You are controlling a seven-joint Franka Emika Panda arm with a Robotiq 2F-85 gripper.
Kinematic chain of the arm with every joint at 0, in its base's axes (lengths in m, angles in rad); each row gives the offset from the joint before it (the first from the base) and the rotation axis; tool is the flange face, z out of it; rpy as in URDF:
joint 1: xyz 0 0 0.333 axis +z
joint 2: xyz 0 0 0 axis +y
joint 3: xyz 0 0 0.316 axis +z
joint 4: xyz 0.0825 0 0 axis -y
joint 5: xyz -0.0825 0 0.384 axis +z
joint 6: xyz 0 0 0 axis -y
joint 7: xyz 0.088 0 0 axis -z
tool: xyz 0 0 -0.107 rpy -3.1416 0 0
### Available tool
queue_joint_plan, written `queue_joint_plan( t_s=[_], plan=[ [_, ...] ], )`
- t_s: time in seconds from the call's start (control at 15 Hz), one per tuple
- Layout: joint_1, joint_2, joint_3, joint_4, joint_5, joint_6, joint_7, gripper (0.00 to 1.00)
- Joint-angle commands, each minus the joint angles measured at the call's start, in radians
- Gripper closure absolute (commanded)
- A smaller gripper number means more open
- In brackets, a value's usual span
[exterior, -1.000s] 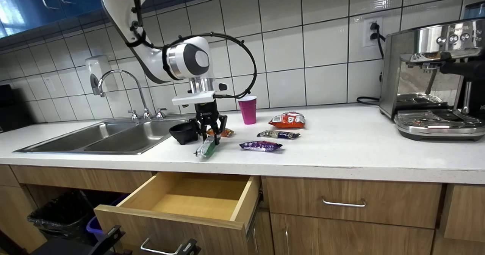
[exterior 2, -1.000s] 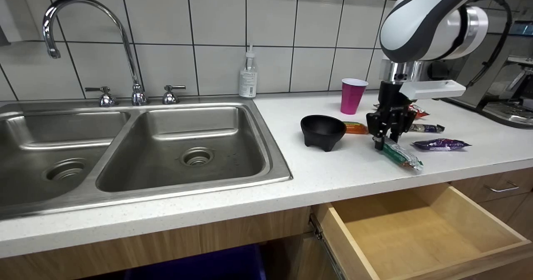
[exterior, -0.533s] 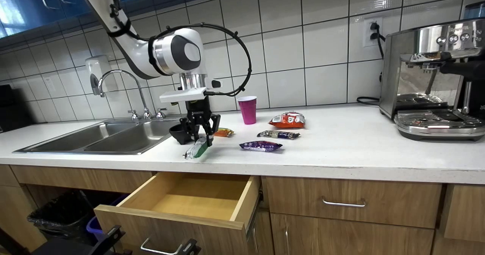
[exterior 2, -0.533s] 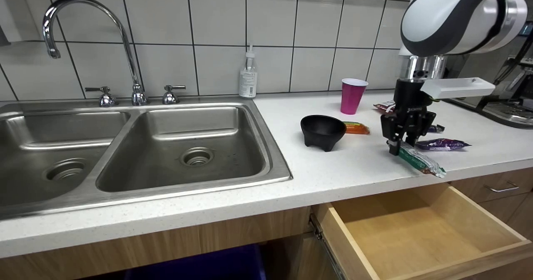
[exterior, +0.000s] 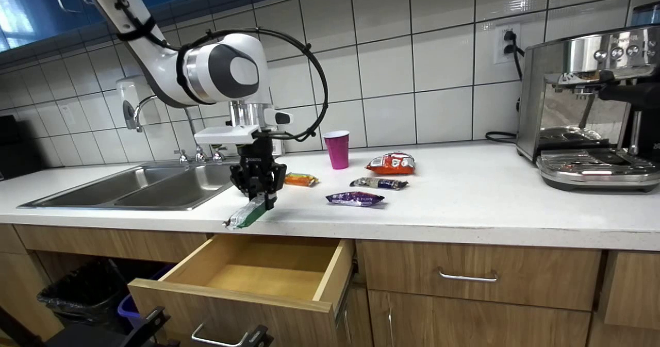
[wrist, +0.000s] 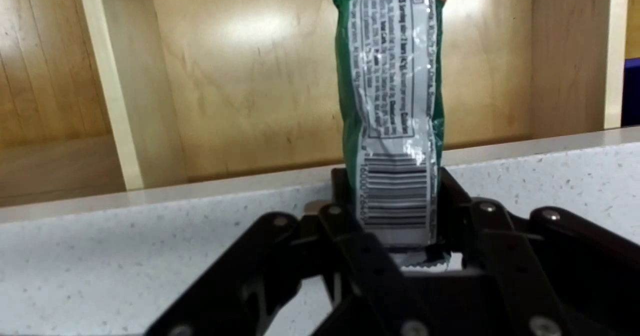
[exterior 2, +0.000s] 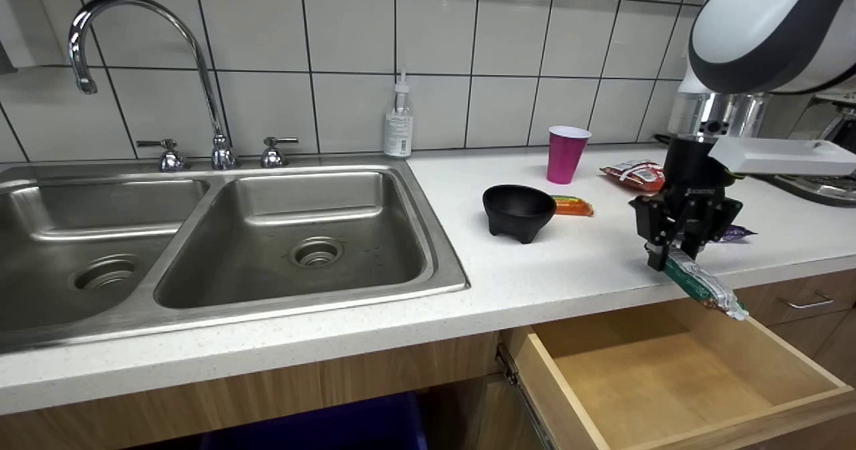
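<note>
My gripper (exterior: 262,202) is shut on the green and silver wrapped bar (exterior: 246,214), holding it by one end. In the wrist view the fingertips (wrist: 392,191) press on both sides of the bar (wrist: 395,76), just past its barcode end. In an exterior view the gripper (exterior 2: 672,259) is at the counter's front edge, and the bar (exterior 2: 705,286) tilts down and outward past that edge. The open wooden drawer (exterior 2: 655,370) lies below; its bare inside also shows behind the bar in the wrist view (wrist: 250,76).
On the counter are a purple packet (exterior: 355,198), a dark blue packet (exterior: 379,183), a red bag (exterior: 392,163), an orange packet (exterior: 300,180), a pink cup (exterior: 337,151) and a black bowl (exterior 2: 519,212). A sink (exterior 2: 445,263) and a coffee machine (exterior: 531,99) flank them.
My gripper has moved with the bar toward the counter's front edge. The bar's free end now reaches out past the edge above the drawer. The other objects have stayed in place.
</note>
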Motion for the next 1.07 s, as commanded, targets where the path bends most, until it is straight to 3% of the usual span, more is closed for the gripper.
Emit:
queue_joint_plan(
  t_s=[0.0,0.53,1.0],
  plan=[
    [-0.004,-0.106,0.016,-0.131,0.059,0.075,0.083,0.82],
    [-0.003,-0.169,0.016,-0.293,0.096,0.253,0.279,0.82],
    [-0.012,-0.127,0.0,-0.342,0.075,0.375,0.477,0.82]
  ],
)
